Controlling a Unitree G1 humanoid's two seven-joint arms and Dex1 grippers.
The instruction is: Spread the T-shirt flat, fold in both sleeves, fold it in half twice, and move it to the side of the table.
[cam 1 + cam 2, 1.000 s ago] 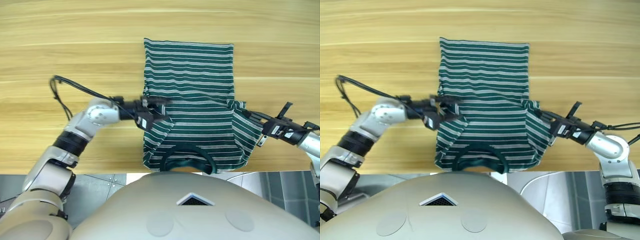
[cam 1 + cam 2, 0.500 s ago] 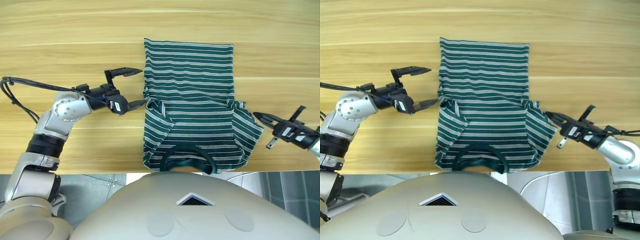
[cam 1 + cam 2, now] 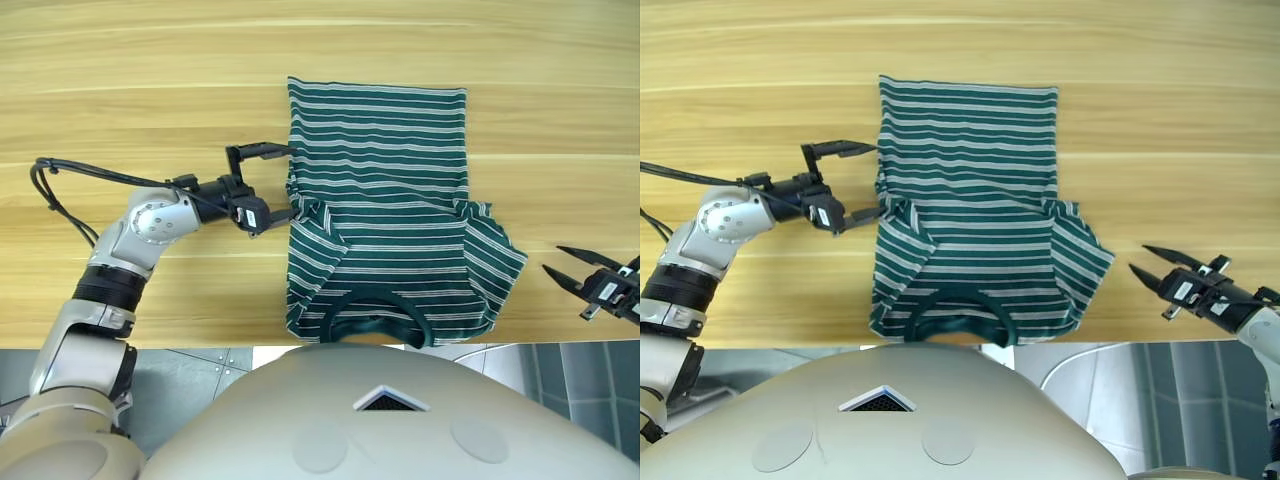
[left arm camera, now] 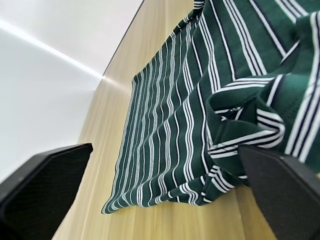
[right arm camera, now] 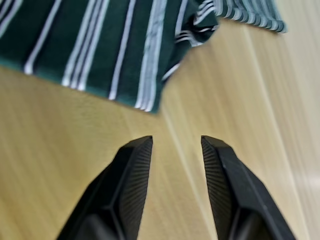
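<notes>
T-shirt point(image 3: 380, 220), green with white stripes, lies at centre frame on the wooden table point(image 3: 120, 80). The hem is toward the upper part of the frame and the collar point(image 3: 380, 312) is at the table's near edge. The body is flat and roughly rectangular.

Left sleeve point(image 3: 315, 240) is folded in over the body on a slant. Right sleeve point(image 3: 497, 252) is partly turned in, and its corner juts past the body's right edge.

Left gripper point(image 3: 291, 181) is at centre left of the frame, level with the shirt's left edge. Its fingers are spread wide and hold nothing. Both fingertips reach the line of the cloth's edge; contact cannot be judged. In the left wrist view the two dark fingers point(image 4: 45, 185) stand far apart, with the bunched sleeve and striped cloth point(image 4: 175, 125) lying between and beyond them.

Right gripper point(image 3: 552, 259) is at lower right of the frame, over bare table near the front edge and well apart from the shirt. Its fingers are parted and empty. In the right wrist view the fingers point(image 5: 125, 175) are over wood, with the sleeve's edge point(image 5: 100, 45) lying ahead of them.
</notes>
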